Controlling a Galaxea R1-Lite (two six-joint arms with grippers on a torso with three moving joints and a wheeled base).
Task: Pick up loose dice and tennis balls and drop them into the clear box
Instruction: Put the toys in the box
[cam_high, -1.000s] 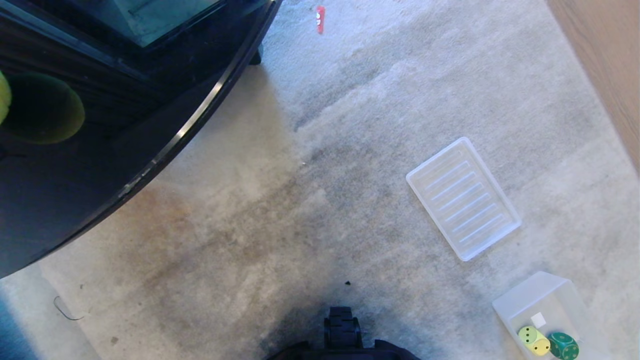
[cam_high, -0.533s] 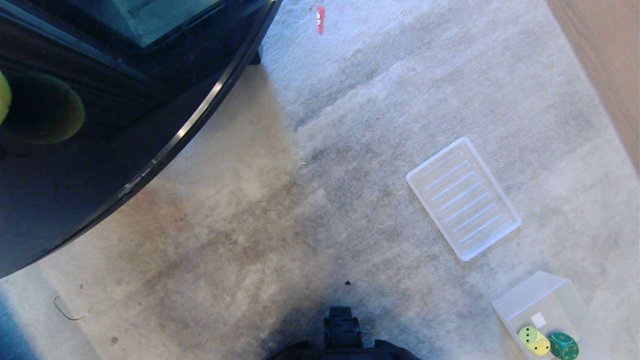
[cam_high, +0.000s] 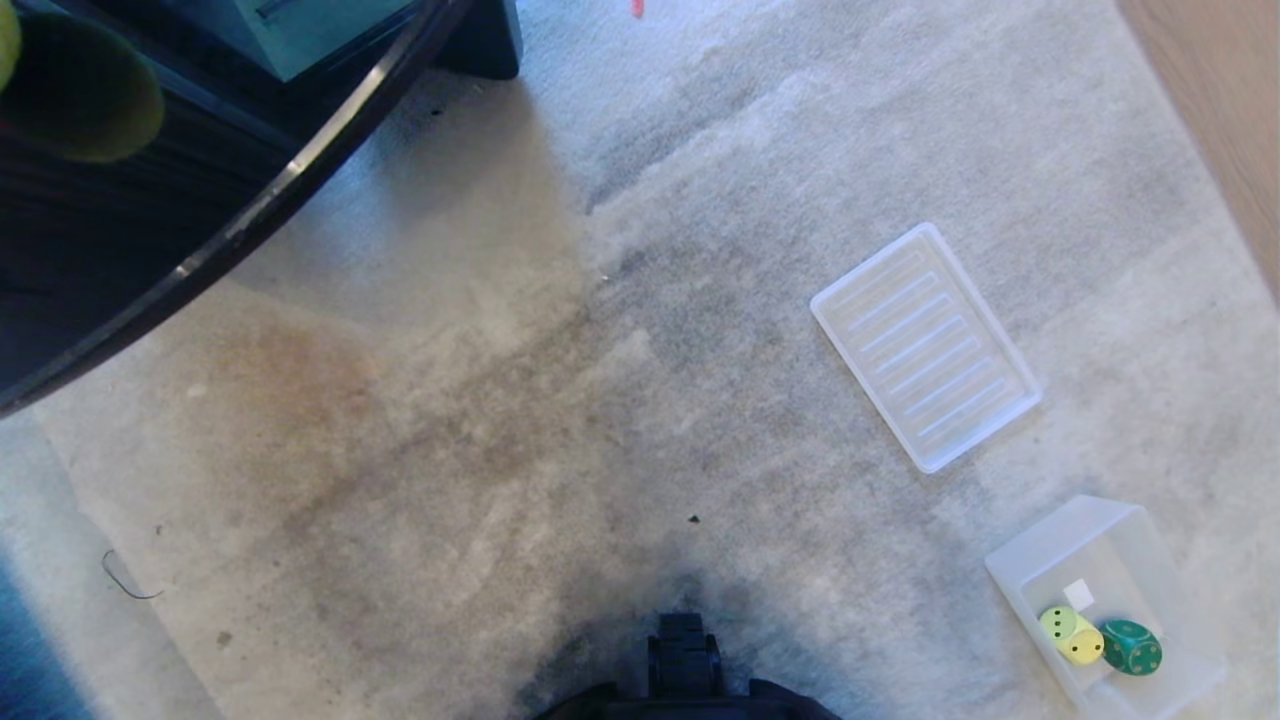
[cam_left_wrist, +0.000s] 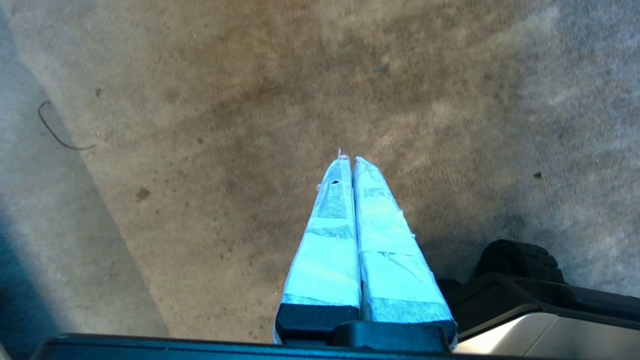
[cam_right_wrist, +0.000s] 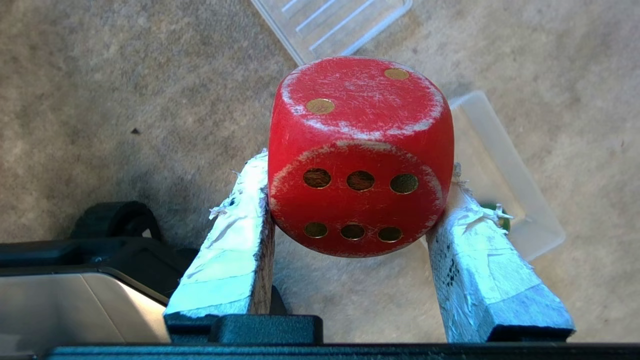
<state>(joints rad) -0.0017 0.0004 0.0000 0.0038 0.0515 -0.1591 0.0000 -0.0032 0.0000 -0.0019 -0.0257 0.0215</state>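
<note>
My right gripper (cam_right_wrist: 357, 170) is shut on a red die (cam_right_wrist: 360, 150), held above the carpet with its six-pip face towards the camera. Just beyond it stands the clear box (cam_right_wrist: 505, 150), where a bit of the green die (cam_right_wrist: 504, 221) peeks past a fingertip. In the head view the clear box (cam_high: 1055, 550) stands on the carpet at the near right, holding a yellow die (cam_high: 1072, 635) and the green die (cam_high: 1132, 647). A tennis ball (cam_high: 5, 40) shows as a sliver on the black table at the far left edge. My left gripper (cam_left_wrist: 350, 160) is shut and empty over bare carpet. Neither arm shows in the head view.
A flat ribbed translucent tray (cam_high: 925, 345) lies on the carpet beyond the box. A glossy black round table (cam_high: 150, 260) fills the far left. A wooden strip (cam_high: 1220, 110) runs along the right. A small red thing (cam_high: 637, 8) lies far off. My base (cam_high: 685, 660) shows at the near edge.
The whole head view has shifted: table, tray and box all sit higher in the picture and the table has slid left, so the camera has moved. Nothing moved by itself.
</note>
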